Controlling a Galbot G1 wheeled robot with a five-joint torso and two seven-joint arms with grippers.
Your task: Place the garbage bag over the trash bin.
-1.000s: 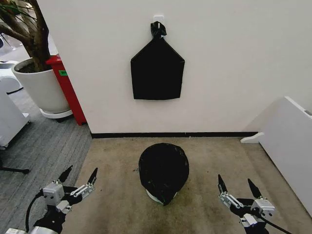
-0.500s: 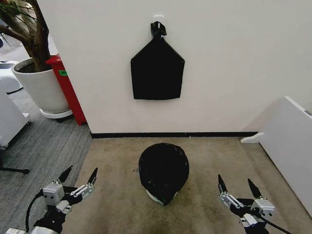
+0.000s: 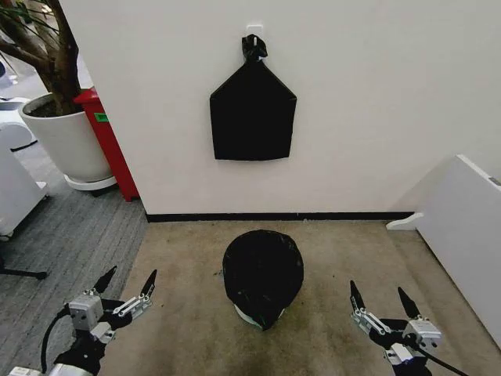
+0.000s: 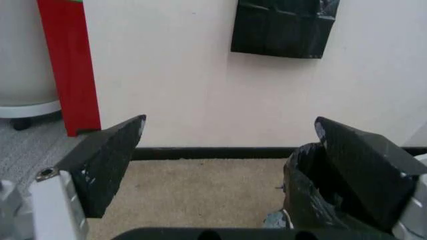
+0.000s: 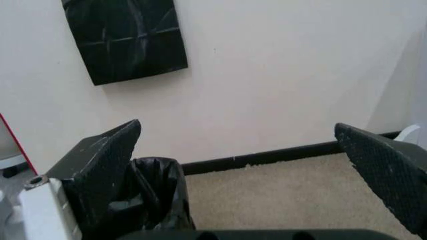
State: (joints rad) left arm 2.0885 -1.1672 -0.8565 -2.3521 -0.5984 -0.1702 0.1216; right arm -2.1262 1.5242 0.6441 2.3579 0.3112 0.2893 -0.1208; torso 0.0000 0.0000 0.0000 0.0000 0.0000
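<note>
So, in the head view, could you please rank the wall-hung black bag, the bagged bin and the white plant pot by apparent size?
1. wall-hung black bag
2. garbage bag over the trash bin, about the same size; it sits nearer the camera, so the order is unsure
3. white plant pot, partly cut off

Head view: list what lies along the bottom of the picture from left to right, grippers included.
Left gripper, open, over the carpet → garbage bag draped over the trash bin, whose pale base peeks out below → right gripper, open → white panel at the right edge.
</note>
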